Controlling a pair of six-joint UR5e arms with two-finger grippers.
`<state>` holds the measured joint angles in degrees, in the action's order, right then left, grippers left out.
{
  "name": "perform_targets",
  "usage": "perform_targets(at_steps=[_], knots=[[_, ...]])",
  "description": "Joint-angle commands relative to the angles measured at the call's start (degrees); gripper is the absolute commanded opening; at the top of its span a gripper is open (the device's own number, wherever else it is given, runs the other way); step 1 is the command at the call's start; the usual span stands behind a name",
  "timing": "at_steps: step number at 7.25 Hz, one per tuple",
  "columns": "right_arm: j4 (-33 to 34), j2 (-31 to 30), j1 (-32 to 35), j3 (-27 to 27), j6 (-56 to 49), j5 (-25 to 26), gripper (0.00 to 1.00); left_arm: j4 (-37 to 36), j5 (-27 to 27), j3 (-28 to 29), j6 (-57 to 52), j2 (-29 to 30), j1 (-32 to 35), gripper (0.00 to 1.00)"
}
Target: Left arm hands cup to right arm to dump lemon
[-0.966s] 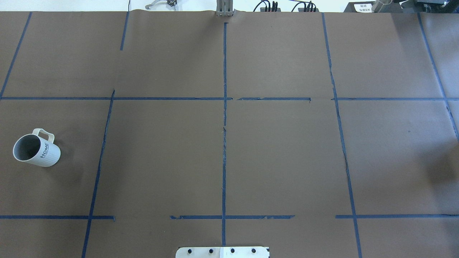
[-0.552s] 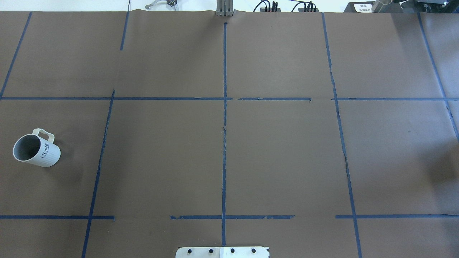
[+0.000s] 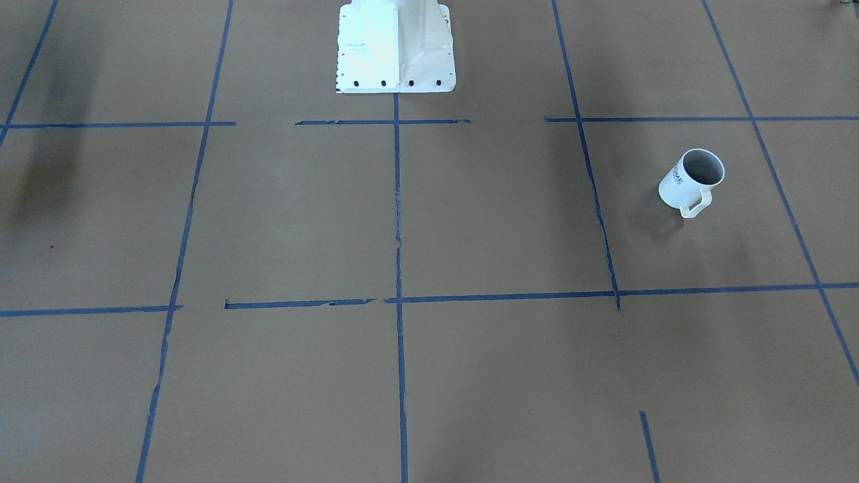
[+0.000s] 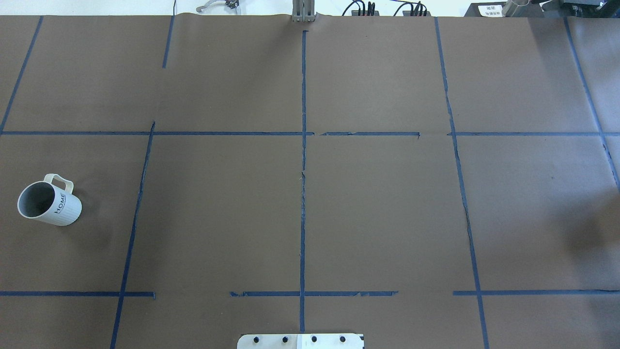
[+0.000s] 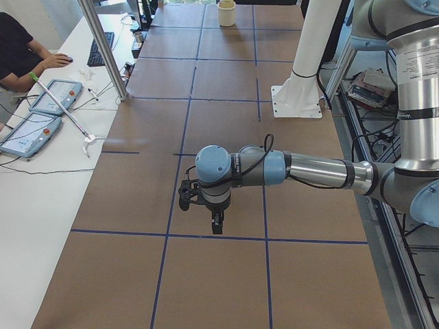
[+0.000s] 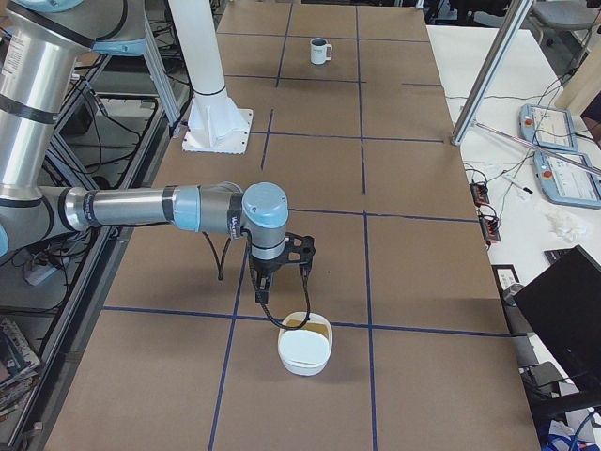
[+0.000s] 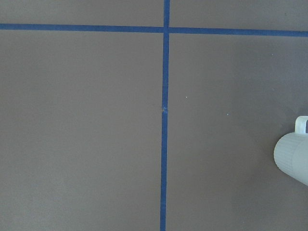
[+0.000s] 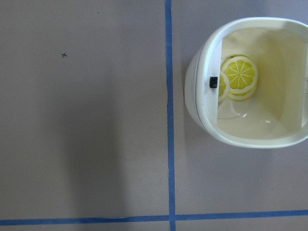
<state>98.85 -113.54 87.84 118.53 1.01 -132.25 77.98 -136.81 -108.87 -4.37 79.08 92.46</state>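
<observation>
Left gripper (image 5: 217, 225): hanging high over the brown blue-taped surface (image 4: 378, 203). Fingers apart or together, can't tell!
Cup: white ribbed "HOME" mug (image 4: 49, 203) upright at far left, nothing touching it.
Right gripper (image 6: 267, 287): above the cream rounded tub (image 6: 305, 352). Its grip, can't tell.
Lemon: yellow lemon slice (image 8: 239, 77) inside that tub.

The cup (image 4: 48, 203) stands upright on the table (image 4: 378, 203), far out on the robot's left, with its handle turned away from the robot's base (image 3: 396, 47), which sits at the middle of the table's edge. Well apart, at the right end, a bowl (image 6: 302, 353) holds lemon slices (image 8: 239, 77). The right gripper (image 6: 267, 299) hangs near it.
</observation>
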Motion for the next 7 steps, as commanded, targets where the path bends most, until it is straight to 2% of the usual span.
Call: perform_targets(at_steps=[1,5,7], knots=[[0.4,-0.1,-0.1,-0.2,-0.5,0.1,1.00,0.2,-0.2,0.2,0.0,-0.2,0.0,1.00],[0.4,0.2,-0.2,-0.5,-0.1,0.1,1.00,0.0,-0.1,1.6,0.1,-0.1,-0.3,1.00],[0.3,0.5,-0.2,-0.7,-0.2,-0.5,1.00,0.0,-0.1,1.9,0.2,0.0,-2.5,1.00]])
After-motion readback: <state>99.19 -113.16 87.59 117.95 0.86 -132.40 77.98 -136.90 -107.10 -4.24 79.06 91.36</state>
